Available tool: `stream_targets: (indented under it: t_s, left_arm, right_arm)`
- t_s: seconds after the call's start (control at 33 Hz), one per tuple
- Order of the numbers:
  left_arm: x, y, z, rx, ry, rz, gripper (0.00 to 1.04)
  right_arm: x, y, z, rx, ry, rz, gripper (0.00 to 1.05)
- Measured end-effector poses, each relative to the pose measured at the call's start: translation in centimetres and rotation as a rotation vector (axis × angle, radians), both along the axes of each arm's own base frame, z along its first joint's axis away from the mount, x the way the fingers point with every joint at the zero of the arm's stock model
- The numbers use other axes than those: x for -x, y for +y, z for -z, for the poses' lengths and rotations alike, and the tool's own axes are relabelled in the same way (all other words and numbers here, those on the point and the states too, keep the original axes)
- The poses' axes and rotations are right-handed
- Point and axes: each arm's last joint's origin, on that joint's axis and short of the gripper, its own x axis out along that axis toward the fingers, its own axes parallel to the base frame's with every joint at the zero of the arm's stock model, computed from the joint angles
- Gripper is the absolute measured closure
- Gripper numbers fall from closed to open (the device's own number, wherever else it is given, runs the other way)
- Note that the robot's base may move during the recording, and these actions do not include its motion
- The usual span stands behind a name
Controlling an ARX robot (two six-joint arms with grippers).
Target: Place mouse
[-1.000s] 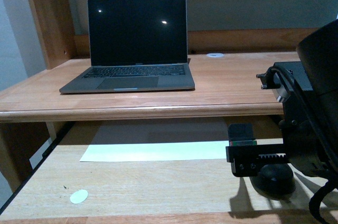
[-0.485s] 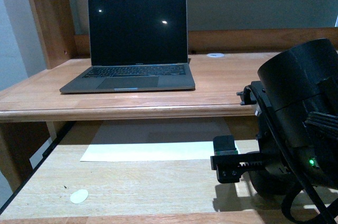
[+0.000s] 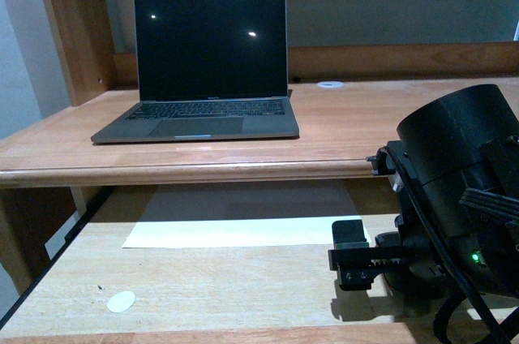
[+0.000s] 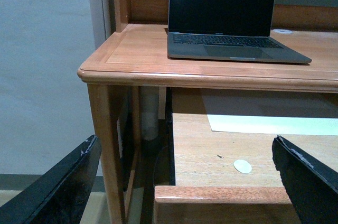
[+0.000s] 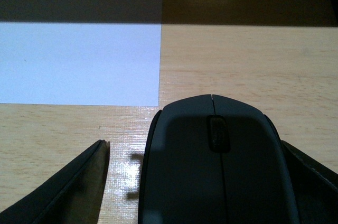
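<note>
Resting flat on the pale wooden pull-out shelf (image 5: 248, 60), the matte black domed mouse (image 5: 216, 176) lies between the fingers of the right gripper (image 5: 194, 145); its long axis runs front to back on the shelf, square to the near edge of the white paper sheet (image 5: 79, 63); the scroll wheel (image 5: 218, 134) end points toward the shadowed rear. Jaws stand wide, straddling the mouse; one finger (image 5: 63, 187) is clear of it, bare wood showing between; the other finger (image 5: 314, 176) sits close to its flank, contact not determinable. Left gripper (image 4: 186, 139): jaws wide apart, well back from the desk's corner; front view: mouse hidden behind the right arm.
</note>
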Motion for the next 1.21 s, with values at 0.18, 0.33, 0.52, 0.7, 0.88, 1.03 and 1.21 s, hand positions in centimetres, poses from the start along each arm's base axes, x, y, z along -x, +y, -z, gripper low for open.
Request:
stream_targets:
  t_s: [0.18,0.33,0.52,0.7,0.88,1.03,1.21]
  left_arm:
    - [0.0,0.0,0.0,0.0,0.0,0.0,0.07]
    - [0.0,0.0,0.0,0.0,0.0,0.0,0.07]
    - [0.0,0.0,0.0,0.0,0.0,0.0,0.07]
    - [0.0,0.0,0.0,0.0,0.0,0.0,0.07]
    - [0.0,0.0,0.0,0.0,0.0,0.0,0.07]
    - [0.0,0.0,0.0,0.0,0.0,0.0,0.07]
    - [0.0,0.0,0.0,0.0,0.0,0.0,0.07]
  right_arm:
    - [0.1,0.2,0.0,0.003,-0.001,-0.012,0.29]
    - [0.1,0.4,0.0,0.011,-0.005,-0.018,0.4]
    - [0.1,0.4,0.0,0.016,-0.014,-0.021,0.41]
    - [0.2,0.3,-0.2,0.019,-0.026,-0.013,0.42]
    - [0.7,0.1,-0.7,0.025,-0.043,-0.006,0.42]
    - [1.6,-0.3,-2.2,0.015,-0.083,-0.003,0.42]
    - [4.3,-0.6,-6.1,-0.01,-0.213,-0.006,0.42]
